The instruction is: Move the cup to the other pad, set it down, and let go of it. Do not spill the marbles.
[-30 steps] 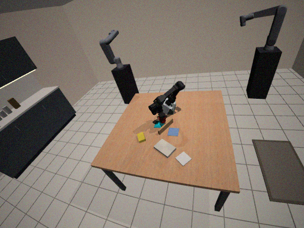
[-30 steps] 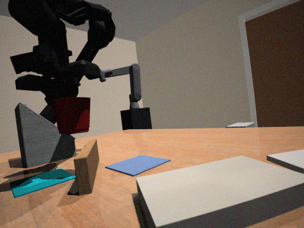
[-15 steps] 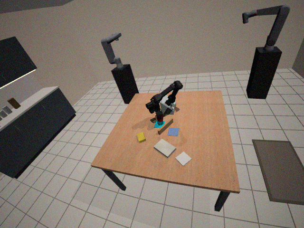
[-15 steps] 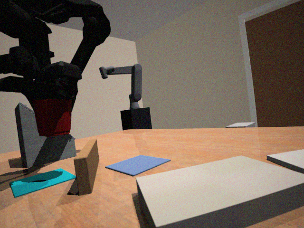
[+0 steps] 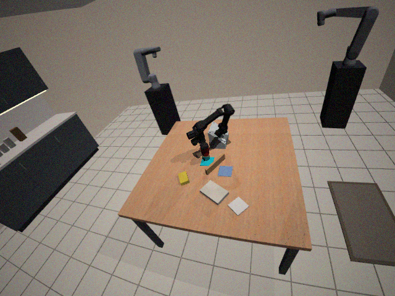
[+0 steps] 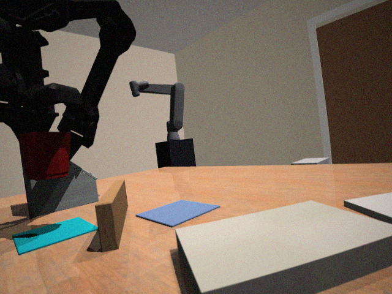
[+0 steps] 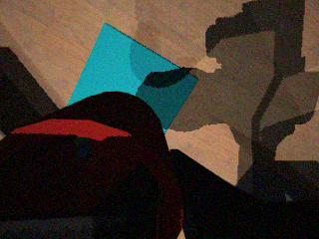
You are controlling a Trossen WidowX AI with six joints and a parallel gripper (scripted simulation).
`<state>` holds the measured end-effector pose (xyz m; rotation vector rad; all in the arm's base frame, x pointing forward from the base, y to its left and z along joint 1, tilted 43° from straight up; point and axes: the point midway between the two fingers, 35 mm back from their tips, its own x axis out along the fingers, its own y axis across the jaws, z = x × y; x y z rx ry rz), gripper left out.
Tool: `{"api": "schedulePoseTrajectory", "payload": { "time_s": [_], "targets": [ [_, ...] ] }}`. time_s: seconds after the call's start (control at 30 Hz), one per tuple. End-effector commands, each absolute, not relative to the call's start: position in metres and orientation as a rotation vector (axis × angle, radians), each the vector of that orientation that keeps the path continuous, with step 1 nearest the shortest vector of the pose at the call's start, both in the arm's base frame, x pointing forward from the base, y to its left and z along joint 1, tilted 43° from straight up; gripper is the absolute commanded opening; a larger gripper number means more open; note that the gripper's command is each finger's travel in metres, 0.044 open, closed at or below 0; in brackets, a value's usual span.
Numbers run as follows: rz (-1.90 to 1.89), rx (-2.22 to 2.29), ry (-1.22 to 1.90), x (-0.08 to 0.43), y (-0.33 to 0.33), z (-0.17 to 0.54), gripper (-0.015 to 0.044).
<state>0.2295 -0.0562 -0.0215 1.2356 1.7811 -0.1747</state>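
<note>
1. The arm [image 5: 212, 119] rises from its base near the table's [image 5: 261, 178] far edge, bends at a high elbow, and folds forward and down, so the wrist points at the tabletop.
2. The gripper [image 6: 47, 131] hangs nearly vertical, its fingers clamped tight on the rim of the red cup [image 6: 45, 155].
3. The cup is upright and held in the air above the cyan pad [image 6: 53, 233], clear of its surface; its round shadow falls on the pad.
4. In the wrist view the cup [image 7: 95, 164] fills the lower left, with the cyan pad [image 7: 117, 65] at about 12 o'clock from it.
5. A wooden block [image 6: 111, 215] stands on edge just at 3 o'clock of the cyan pad, between it and the blue pad [image 6: 177, 212].
6. The marbles cannot be made out.
</note>
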Motion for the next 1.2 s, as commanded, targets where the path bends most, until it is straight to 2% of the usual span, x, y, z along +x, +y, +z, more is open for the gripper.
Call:
{"api": "schedulePoseTrajectory", "payload": {
  "time_s": [0.0,1.17],
  "targets": [
    [-0.169,1.227,1.788,0.225,-0.058,-0.026,0.0000],
    [-0.168,1.228,1.787,0.223,-0.022,-0.068,0.0000]
  ]
}}
